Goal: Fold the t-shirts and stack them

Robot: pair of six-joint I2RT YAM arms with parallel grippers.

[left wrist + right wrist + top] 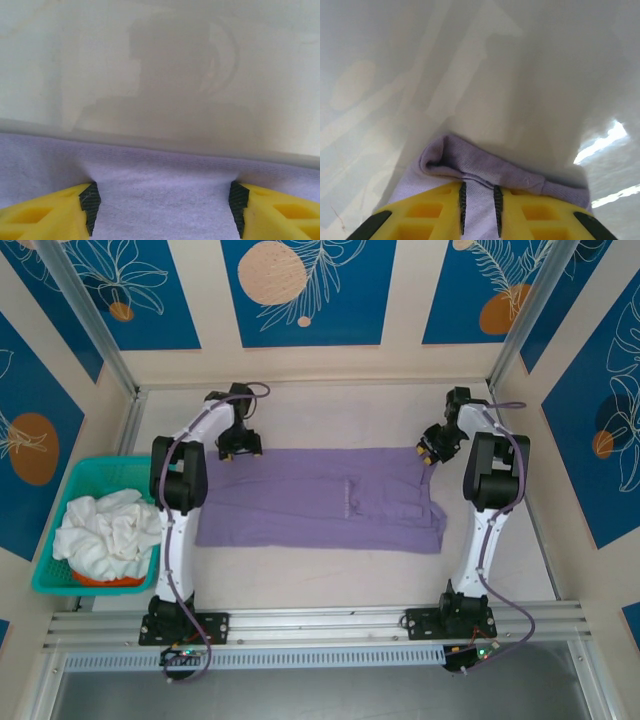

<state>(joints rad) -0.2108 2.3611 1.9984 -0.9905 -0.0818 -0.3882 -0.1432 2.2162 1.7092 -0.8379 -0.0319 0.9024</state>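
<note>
Lavender tee lies spread flat mid-bench, long side running left-right, w/ small pale lettering near its centre. Far edge runs straight between the two end effectors. Near edge is straight too, and a strip of bare bench sits between it and the arm bases. More bare bench beyond the far edge, up to the back wall. Tee's left edge lies just beside the left arm; its right end is doubled over in layers, close to the right arm.

Count: 1 lavender tee, 1 heap of white tees (can't tell how many in the heap), 1 teal basket, 2 arms. Heap fills the basket, which sits off the bench's left side, beside the left arm. An orange item peeks from under the heap.

Left end effector is at the far-left corner of the tee, right end effector at the far-right corner.

Top view gives layout but not jaw state. Left wrist view: left end effector spread wide, dark pads down on the fabric w/ the tee's edge just ahead and fabric puckered a bit at each pad. Right wrist view: right end effector pressed nearly together, pinching a fold of lavender cloth that bulges out past the fingertips.
</note>
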